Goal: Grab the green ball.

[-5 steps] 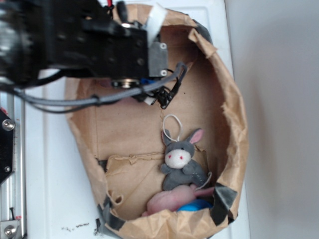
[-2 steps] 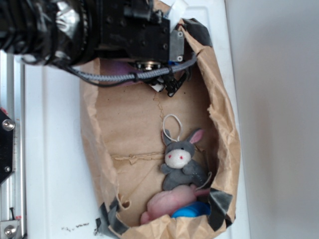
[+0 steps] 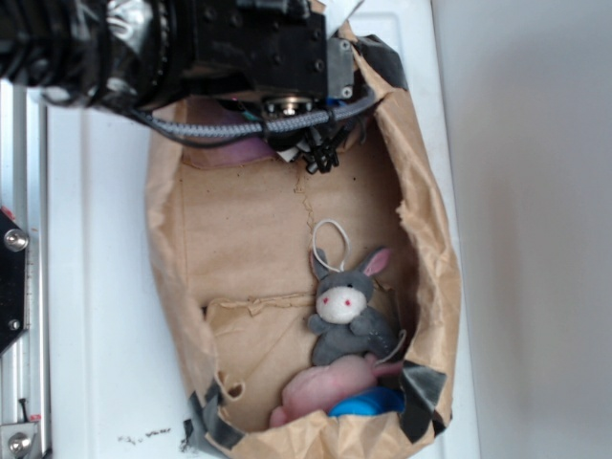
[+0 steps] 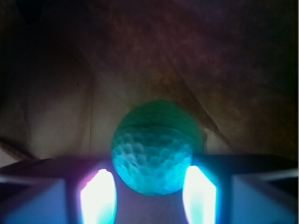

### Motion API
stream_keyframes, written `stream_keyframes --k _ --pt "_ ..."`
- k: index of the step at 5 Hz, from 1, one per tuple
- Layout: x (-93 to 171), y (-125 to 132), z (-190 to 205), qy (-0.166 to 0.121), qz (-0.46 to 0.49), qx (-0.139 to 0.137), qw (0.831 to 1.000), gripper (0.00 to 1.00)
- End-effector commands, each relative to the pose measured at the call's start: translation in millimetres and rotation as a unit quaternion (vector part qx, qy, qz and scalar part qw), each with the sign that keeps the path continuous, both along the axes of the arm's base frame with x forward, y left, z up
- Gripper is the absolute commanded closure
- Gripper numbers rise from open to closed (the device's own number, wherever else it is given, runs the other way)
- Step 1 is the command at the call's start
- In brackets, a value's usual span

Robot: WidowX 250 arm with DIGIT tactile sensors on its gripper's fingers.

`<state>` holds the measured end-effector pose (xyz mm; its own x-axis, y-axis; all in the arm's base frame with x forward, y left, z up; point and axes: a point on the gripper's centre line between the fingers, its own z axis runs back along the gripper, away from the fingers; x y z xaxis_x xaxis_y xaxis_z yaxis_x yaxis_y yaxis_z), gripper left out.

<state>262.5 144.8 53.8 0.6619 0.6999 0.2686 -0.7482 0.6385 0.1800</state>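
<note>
Wrist view, green ball (image 4: 153, 154) between the gripper (image 4: 148, 191) fingers, apparently untouched

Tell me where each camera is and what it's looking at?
Exterior: up above, looking down into the brown paper bag with the plush donkey; the robot's black arm covers the bag's top end.
Wrist: on the arm, behind the pincer, looking forward at the green ball between two glowing fingers.
Shared: only the brown paper; the ball is hidden in the exterior view.
</note>
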Motion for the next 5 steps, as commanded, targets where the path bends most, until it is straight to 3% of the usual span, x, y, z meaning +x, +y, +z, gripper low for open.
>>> stream_keyframes --k 1,3,5 --pt "6 3 22 -0.025 -0.009 0.017 1.0 1.0" --pt "7 -3 34 -0.035 -0.028 -0.003 0.999 1.0" --pt "9 -29 87 -0.093 -0.097 -0.083 0.987 1.0"
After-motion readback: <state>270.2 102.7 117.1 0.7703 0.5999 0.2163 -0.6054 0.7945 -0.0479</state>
